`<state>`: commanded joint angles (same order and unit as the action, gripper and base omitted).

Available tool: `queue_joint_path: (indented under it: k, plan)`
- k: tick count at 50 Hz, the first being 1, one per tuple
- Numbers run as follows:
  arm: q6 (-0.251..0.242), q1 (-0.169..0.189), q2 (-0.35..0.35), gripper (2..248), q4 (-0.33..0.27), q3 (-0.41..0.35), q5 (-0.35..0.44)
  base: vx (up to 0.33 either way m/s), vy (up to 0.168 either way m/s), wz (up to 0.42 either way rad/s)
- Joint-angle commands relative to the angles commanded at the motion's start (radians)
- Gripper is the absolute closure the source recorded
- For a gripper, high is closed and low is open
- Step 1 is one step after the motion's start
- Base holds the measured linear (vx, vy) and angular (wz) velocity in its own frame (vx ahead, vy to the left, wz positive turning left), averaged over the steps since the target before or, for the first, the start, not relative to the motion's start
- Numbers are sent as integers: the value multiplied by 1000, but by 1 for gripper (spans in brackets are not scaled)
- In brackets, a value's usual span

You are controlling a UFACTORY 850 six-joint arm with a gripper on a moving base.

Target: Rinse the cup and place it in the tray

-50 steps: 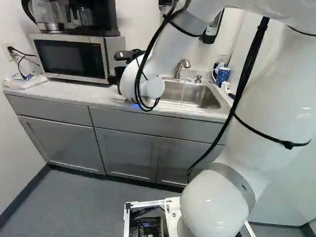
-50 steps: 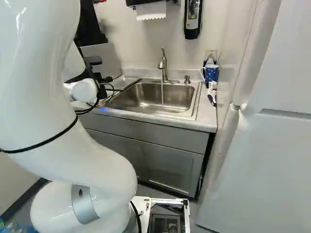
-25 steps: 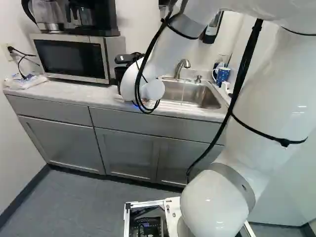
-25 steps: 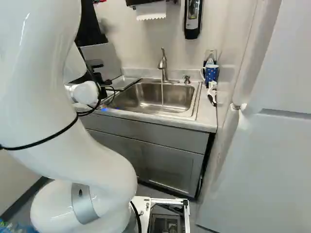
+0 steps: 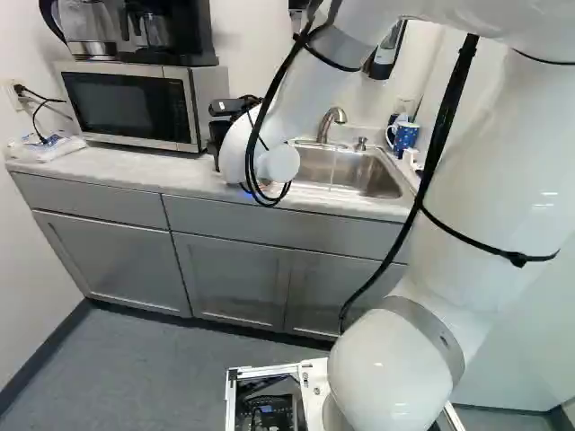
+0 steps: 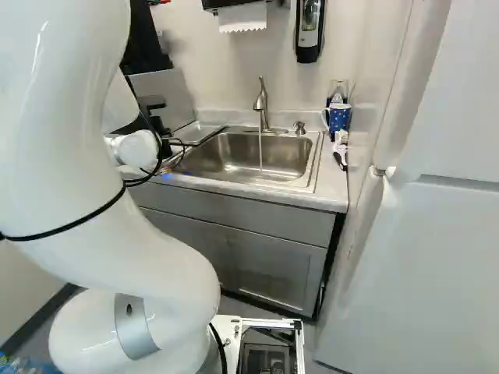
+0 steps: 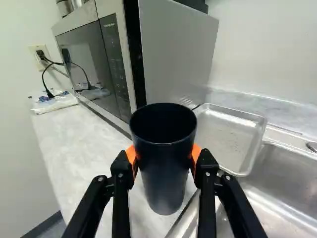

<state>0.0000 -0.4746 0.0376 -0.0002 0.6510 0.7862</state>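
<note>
1. Gripper (image 7: 164, 153): closed on the upright black cup (image 7: 163, 188), left of the sink (image 6: 249, 161), nearer than the tray (image 7: 230, 136).
2. Step, as judged: cup in grasp, rinse probably pending; prior rinsing cannot be confirmed.
3. Next: carry it right, clear of the rim, beneath the running water (image 6: 260, 153).

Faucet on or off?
On: a thin stream of water runs from the faucet down into the sink in the right base view.
</note>
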Motion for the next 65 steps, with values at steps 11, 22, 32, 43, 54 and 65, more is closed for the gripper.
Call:
queue_joint_path:
  k: [11, 22, 32, 43, 54, 65]
  plan:
    - [0, 12, -28, 127, 0, -6, 0, 0, 0, 0]
    - [0, 41, -70, 127, 0, -23, 0, 0, 0, 0]
    - [0, 70, -108, 127, 0, -38, 0, 0, 0, 0]
    - [0, 102, -142, 127, 0, -55, 0, 0, 0, 0]
    - [0, 136, -161, 127, 0, -74, 0, 0, 0, 0]
    - [0, 171, -172, 127, 0, -83, 0, 0, 0, 0]
